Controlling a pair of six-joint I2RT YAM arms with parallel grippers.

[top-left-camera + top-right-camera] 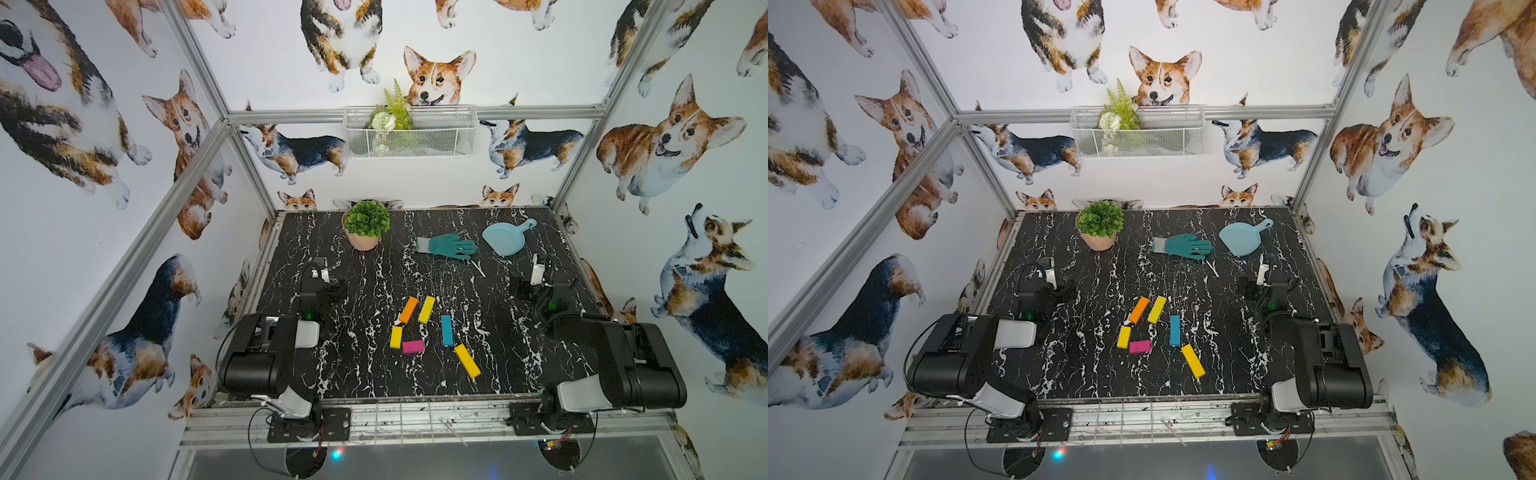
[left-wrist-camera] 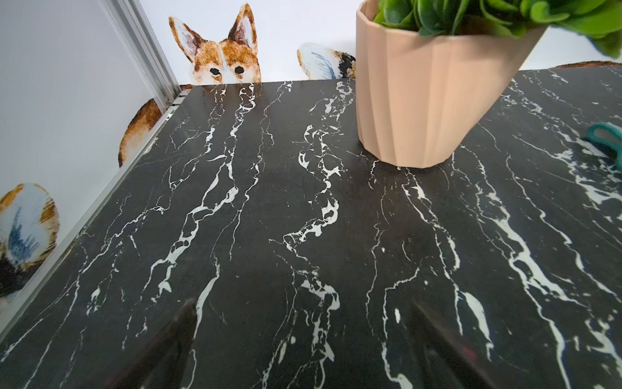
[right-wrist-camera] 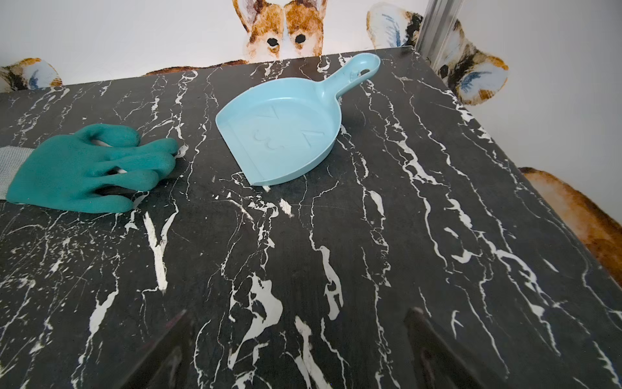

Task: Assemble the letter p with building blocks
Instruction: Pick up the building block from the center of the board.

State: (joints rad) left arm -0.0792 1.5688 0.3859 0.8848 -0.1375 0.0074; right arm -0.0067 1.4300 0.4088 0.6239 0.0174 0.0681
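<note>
1. The left gripper is poised low over the black marble table, its two dark fingers spread wide and holding nothing. A potted plant in a peach pot stands ahead of it.
2. The right gripper also has its fingers parted and empty. It faces a light-blue dustpan and a teal glove, which lie side by side without touching near the table's far edge.
3. In both top views the six building blocks lie loose in the middle of the table. They sit between the two arms, on the near side of both grippers and well apart from either one's fingertips.
4. An orange bar and a yellow bar lie side by side, both tilted, at the far end of the group.
5. A short yellow bar sits closer to the front, with a magenta bar just beside its near end.
6. A teal-blue bar lies toward the right arm's side. A long yellow bar slants away from its near end, and whether the two touch cannot be told.
</note>
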